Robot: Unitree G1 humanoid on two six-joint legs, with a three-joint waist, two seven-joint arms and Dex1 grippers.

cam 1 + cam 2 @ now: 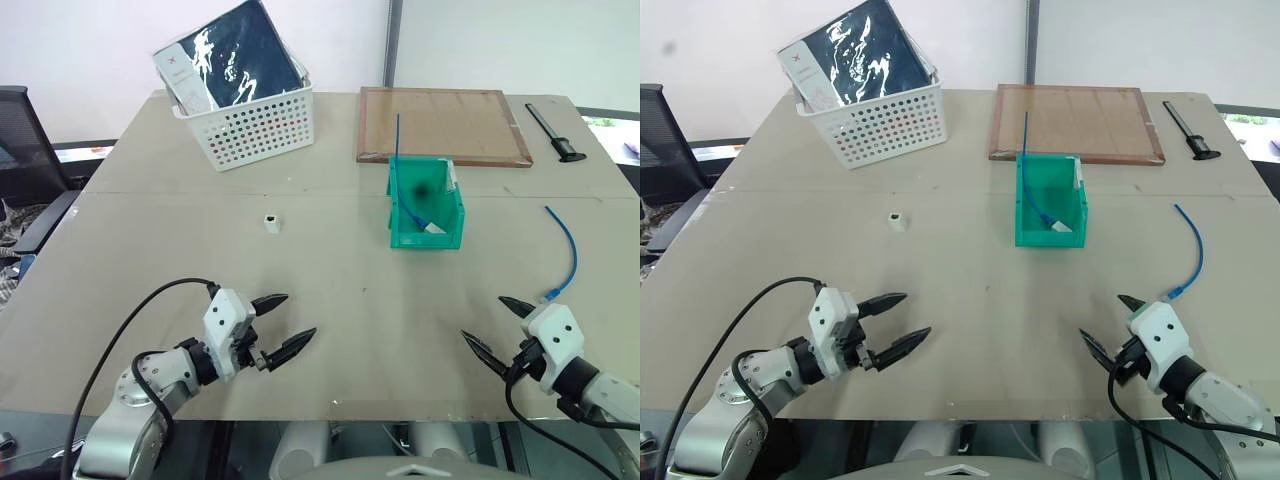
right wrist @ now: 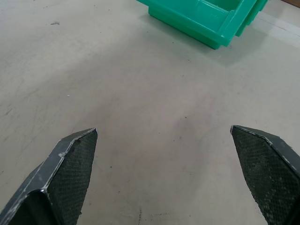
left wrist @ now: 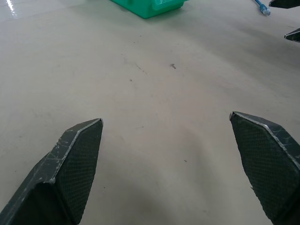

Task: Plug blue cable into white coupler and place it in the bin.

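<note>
The blue cable (image 1: 568, 252) lies curved on the table at the right, with its clear plug (image 1: 553, 294) just beyond my right gripper (image 1: 482, 319). That gripper is open and holds nothing. The white coupler (image 1: 271, 222) stands alone at centre-left, well ahead of my left gripper (image 1: 299, 316), which hovers open and empty near the front edge. Between them, farther back, sits the green bin (image 1: 425, 241); another blue cord (image 1: 398, 145) sticks up out of it and a small white piece (image 1: 433, 228) lies inside. The left wrist view shows the bin (image 3: 150, 7) and the plug (image 3: 261, 7).
A white perforated basket (image 1: 255, 120) with a dark packaged item stands at the back left. Behind the bin lies a wooden-framed board (image 1: 443, 125), and to its right a black tool (image 1: 555, 133). A dark chair (image 1: 25, 150) is beside the table's left edge.
</note>
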